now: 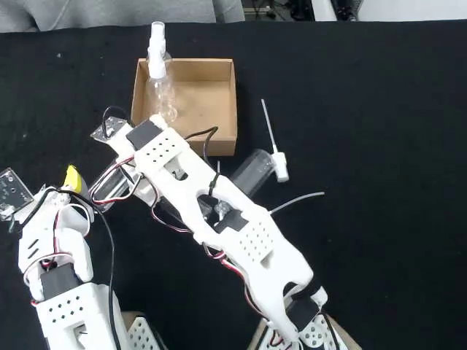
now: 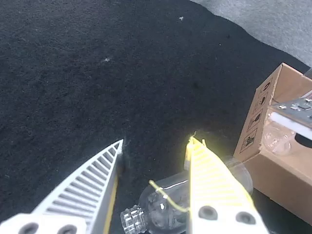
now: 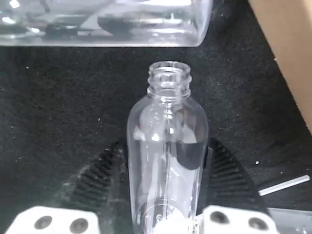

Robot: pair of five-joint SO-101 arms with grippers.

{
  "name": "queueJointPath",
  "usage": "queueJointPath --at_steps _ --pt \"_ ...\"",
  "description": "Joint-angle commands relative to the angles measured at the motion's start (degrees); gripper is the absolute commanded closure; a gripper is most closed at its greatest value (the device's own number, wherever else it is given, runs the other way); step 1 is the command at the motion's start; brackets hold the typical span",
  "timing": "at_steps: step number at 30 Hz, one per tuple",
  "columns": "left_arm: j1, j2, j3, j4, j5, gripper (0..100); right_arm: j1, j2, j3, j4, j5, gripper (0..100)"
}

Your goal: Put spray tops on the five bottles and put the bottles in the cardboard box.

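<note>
While a capped bottle stands boxed, step: capping
Right tool: pinching an uncapped bottle near the box
Left tool: spread
Next: likely fetching the spray top right of box

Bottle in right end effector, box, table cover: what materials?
By look: the bottle is clear glossy plastic, probably: see-through, highlights, moulded thread. The box is matte brown cardboard, thin walls. The table cover is black cloth, maybe felt: fuzzy, lint specks.
</note>
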Motion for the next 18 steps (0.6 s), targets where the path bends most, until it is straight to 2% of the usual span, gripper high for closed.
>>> queueJointPath --at_steps 1,18 --pt "-0.13 -0.62 -0.75 -1.05 0.18 81 -0.88 -0.92 -2.59 0.0 -0.53 73.9" --pt "-0.13 -0.62 -0.75 -1.05 0.18 81 -1.85 1.54 -3.12 0.0 -0.44 72.7"
